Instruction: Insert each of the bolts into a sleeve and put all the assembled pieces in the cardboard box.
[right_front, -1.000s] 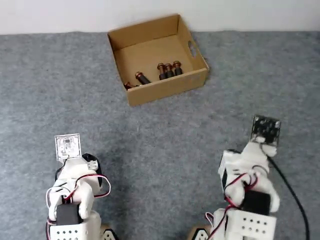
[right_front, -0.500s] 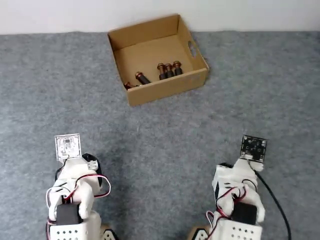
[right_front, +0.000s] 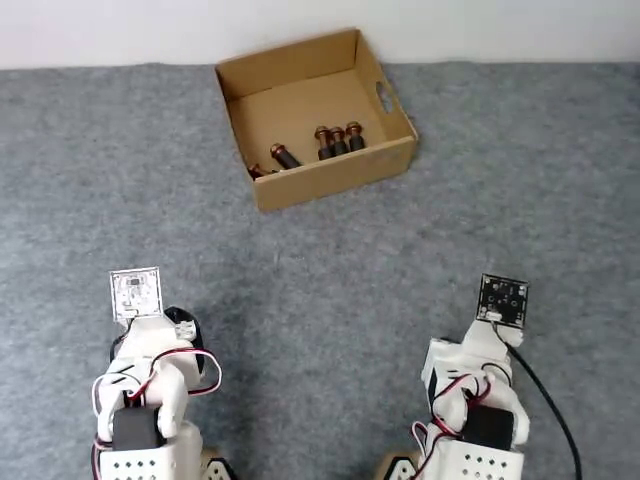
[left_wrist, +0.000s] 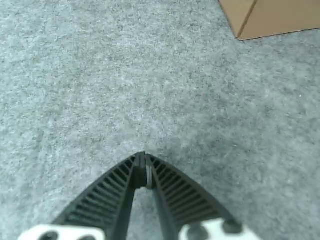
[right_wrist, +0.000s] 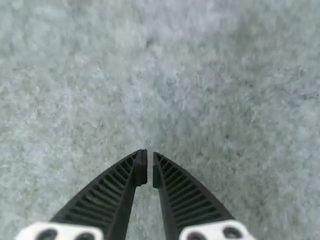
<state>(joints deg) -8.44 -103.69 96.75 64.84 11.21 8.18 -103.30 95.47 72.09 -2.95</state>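
Left gripper (left_wrist: 141, 165): fingers pressed tip to tip, holding nothing. Right gripper (right_wrist: 148, 167): fingers a sliver apart, also bare. Both hang over the grey carpet (right_front: 320, 300), well apart from the cardboard box (right_front: 330, 178).

Likely risk: you call the job done too soon. The small piece (right_front: 256, 172) in the box's near corner is half hidden by the wall, so its seating cannot be told.

Assembled pieces (right_front: 338, 139): dark sleeves, coppery heads, three side by side in the box, a fourth lying apart.

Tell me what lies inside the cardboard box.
Inside the cardboard box, four dark pieces with copper-coloured ends lie near its front wall: three side by side, one apart. A reddish part in the corner is partly covered by that wall; I cannot identify it.
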